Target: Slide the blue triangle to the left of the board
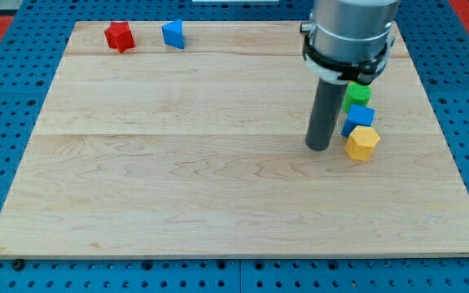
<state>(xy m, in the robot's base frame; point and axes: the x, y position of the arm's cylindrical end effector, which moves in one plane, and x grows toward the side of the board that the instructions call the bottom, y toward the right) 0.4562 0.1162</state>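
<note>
Handless, the arm's rod tip (318, 148) rests just left of a blue block (357, 120) and yellow block (362, 143) at right; the blue triangle (173, 34) sits upper left, beside a red block (120, 37), which a careless push could strike.

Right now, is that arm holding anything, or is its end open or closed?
No gripper here: the arm ends in a rod. My tip holds nothing, resting on the board just left of the yellow block and blue block.

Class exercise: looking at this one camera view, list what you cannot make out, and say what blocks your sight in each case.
- Green block: shape unclear, partly behind the arm.
- Blue block beside my tip: lower part hidden by the yellow block.
- Arm above the collar: cut off by the view's top.
</note>
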